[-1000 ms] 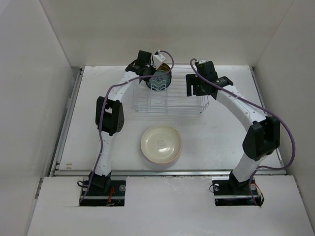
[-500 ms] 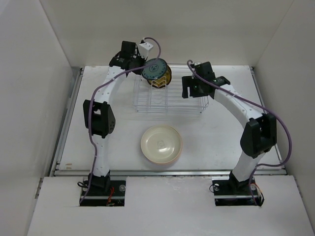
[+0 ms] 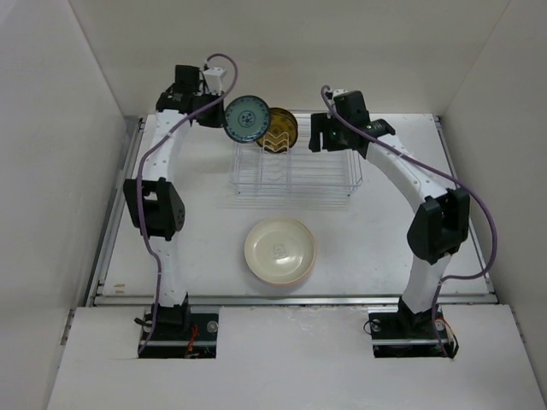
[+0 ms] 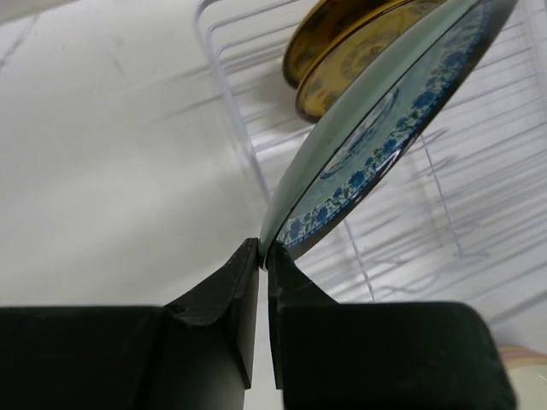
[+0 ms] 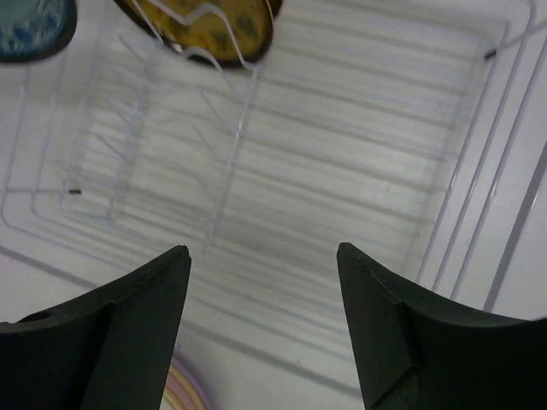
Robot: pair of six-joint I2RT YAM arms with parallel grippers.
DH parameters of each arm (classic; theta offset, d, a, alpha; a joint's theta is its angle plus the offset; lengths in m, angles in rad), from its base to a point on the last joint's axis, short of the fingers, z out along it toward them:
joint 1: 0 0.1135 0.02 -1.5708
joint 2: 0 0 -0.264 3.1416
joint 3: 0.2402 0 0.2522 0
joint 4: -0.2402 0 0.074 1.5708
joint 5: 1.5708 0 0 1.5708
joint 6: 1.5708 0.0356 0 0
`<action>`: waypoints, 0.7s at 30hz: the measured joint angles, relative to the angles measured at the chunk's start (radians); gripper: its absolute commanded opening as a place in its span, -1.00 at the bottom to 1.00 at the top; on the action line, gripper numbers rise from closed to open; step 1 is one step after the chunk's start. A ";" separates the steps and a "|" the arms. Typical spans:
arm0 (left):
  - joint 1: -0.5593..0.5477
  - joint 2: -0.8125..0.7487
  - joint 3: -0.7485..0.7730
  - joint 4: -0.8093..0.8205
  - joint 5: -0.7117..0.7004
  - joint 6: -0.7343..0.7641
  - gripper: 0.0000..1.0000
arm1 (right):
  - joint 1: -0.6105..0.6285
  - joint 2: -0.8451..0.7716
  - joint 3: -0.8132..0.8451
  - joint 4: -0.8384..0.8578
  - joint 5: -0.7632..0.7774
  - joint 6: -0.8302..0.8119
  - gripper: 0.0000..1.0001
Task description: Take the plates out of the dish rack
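1. Dish rack (image 3: 295, 171): rectangular basket of thin silver-white wire with upright dividers, at far middle of table (image 3: 385, 248). Mostly emptied.
2. Cream plate (image 3: 279, 250): round, glossy, tops a stack in front of rack; pinkish rim shows beneath. Counts as unloaded.
3. Teal-patterned plate (image 4: 385, 128): small, glazed, blue floral band. Held aloft on edge near rack's far left corner, not yet set down.
4. Brown-and-yellow plate (image 3: 279, 130): upright in far left slots; possibly two rims, uncertain. Left to unload.
5. Left gripper (image 4: 263, 256): jaws pinched on teal-patterned plate's rim.
6. Right gripper (image 5: 265, 265): jaws spread, empty, above rack.
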 measured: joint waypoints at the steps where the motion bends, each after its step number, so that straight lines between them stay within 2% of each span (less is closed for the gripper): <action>1: 0.028 -0.014 0.000 -0.028 0.019 -0.014 -1.00 | 0.000 0.013 0.019 0.011 -0.004 0.000 0.46; 3: 0.097 -0.045 0.000 -0.085 0.072 -0.034 -1.00 | 0.000 0.076 0.121 0.016 -0.014 0.000 0.37; 7: 0.241 -0.098 -0.008 -0.212 0.140 -0.040 -1.00 | 0.000 0.222 0.301 0.070 -0.031 0.000 0.06; 10: 0.341 -0.130 -0.054 -0.307 0.164 -0.020 -1.00 | 0.000 0.321 0.390 0.100 -0.039 -0.003 -0.04; 12: 0.382 -0.136 -0.103 -0.374 0.170 0.020 -1.00 | 0.000 0.385 0.432 0.118 -0.040 -0.006 -0.04; 16: 0.397 -0.111 -0.228 -0.501 0.171 0.107 -1.00 | -0.007 0.467 0.447 0.146 -0.062 -0.016 -0.04; 21: 0.381 -0.063 -0.423 -0.524 0.155 0.155 -1.00 | -0.019 0.512 0.449 0.195 -0.090 -0.022 -0.04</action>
